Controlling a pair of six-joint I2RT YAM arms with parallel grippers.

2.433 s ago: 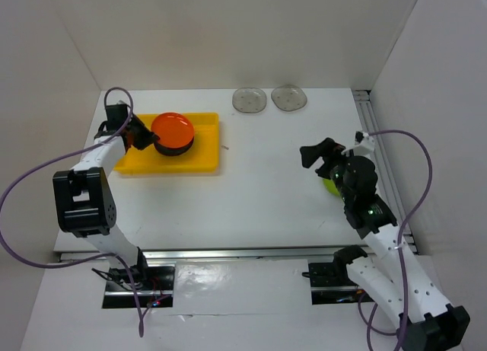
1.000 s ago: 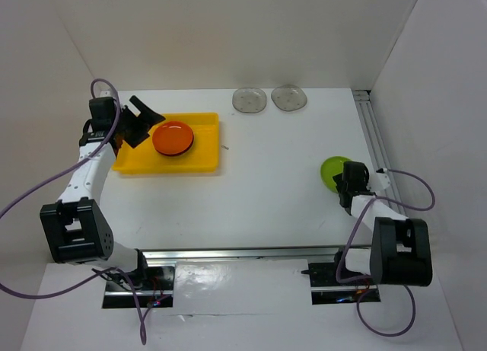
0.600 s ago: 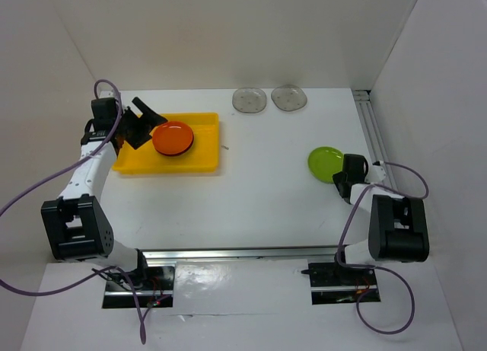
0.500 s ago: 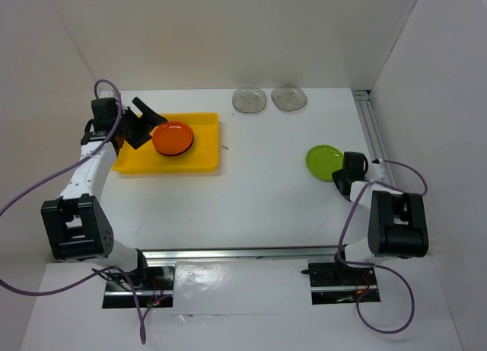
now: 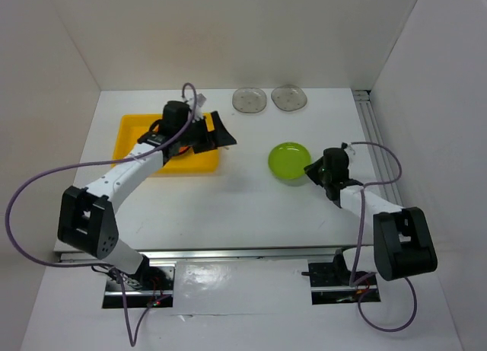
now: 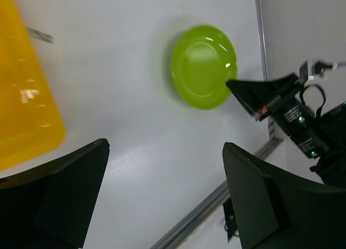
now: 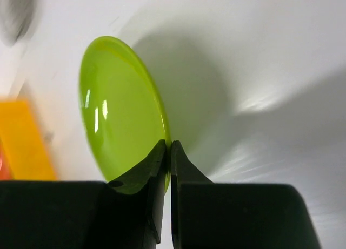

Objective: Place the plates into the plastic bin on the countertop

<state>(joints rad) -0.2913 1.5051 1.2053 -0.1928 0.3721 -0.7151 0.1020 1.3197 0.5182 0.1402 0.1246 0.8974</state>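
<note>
The right hand (image 7: 166, 146) is closed on the rim of a lime green plate (image 5: 288, 161), gripping the edge that faces the right of the top view. The plate is right of centre over the desk (image 5: 251, 206). The plastic bin (image 5: 129, 130) lies well apart from it, toward the upper left. The left hand (image 5: 221, 135), spread wide and holding nothing, stands between plate and bin and is nearer the bin. The coming move should therefore run leftward across the frame.

Two clear plates (image 5: 249, 100) lie at top centre. The left arm covers most of the bin's interior. Whether the plate touches the desk cannot be told.
</note>
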